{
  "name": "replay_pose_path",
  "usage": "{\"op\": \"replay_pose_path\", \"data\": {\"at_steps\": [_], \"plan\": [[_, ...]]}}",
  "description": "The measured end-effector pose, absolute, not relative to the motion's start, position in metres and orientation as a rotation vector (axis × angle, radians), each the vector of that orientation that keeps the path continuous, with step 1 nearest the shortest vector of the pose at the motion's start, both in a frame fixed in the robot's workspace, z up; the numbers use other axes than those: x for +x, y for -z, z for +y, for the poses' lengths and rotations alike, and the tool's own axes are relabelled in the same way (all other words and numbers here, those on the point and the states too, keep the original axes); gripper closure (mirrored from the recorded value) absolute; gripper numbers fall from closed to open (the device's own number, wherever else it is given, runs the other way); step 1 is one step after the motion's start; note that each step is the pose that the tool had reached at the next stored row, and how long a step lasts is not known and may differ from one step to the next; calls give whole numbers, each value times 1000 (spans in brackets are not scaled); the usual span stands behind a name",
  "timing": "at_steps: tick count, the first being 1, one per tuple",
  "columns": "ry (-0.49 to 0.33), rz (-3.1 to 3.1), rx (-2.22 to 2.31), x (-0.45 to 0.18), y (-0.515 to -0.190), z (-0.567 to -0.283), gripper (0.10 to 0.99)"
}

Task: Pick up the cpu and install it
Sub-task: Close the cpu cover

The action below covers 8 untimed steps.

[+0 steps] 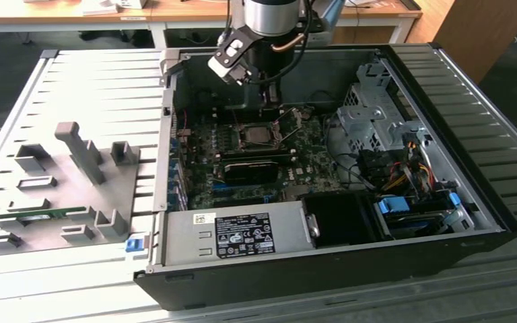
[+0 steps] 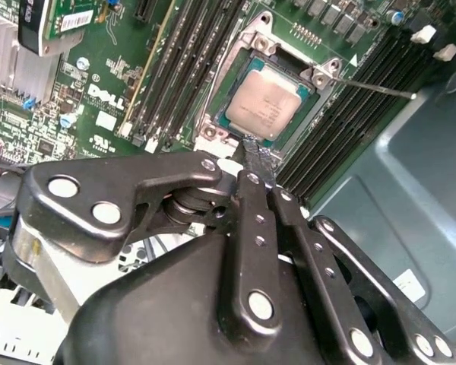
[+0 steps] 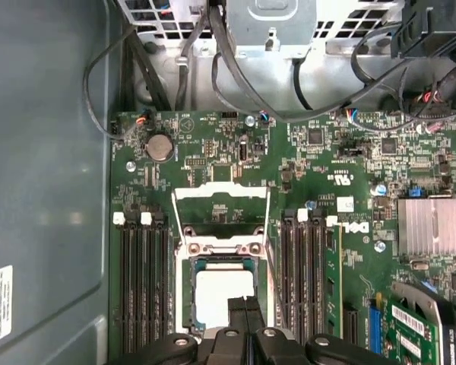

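Note:
The cpu [image 1: 258, 136] lies flat in the motherboard socket, silver top up, with the hinged metal frame [image 3: 220, 199] swung open beyond it. Both wrist views show the chip [image 2: 267, 106] [image 3: 222, 292] seated inside the socket's rim. My gripper [image 1: 266, 102] hangs above the socket inside the open computer case. Its dark fingertips [image 2: 257, 157] are pressed together with nothing between them, at the chip's near edge. In the first wrist view the gripper [image 3: 244, 306] overlaps the chip's edge. Whether the tips touch the chip I cannot tell.
Memory slots [image 3: 143, 281] flank the socket on both sides. The thin socket lever [image 2: 380, 90] sticks out sideways. A finned heat sink [image 3: 433, 225], cables [image 1: 393, 168] and the power supply [image 1: 240, 235] crowd the case. A grey fixture plate [image 1: 61, 195] holding a green memory stick [image 1: 43, 215] lies at the exterior view's left.

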<state>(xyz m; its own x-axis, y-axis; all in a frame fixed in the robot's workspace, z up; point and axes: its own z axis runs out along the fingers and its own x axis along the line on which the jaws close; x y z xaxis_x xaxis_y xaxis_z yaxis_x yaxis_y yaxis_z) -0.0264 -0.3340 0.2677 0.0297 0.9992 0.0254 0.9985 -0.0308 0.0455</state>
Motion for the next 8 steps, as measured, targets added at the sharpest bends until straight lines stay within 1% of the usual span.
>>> {"op": "replay_pose_path", "data": {"at_steps": [8], "plan": [[-78,2176,2243,-17,-268,-334,980]]}}
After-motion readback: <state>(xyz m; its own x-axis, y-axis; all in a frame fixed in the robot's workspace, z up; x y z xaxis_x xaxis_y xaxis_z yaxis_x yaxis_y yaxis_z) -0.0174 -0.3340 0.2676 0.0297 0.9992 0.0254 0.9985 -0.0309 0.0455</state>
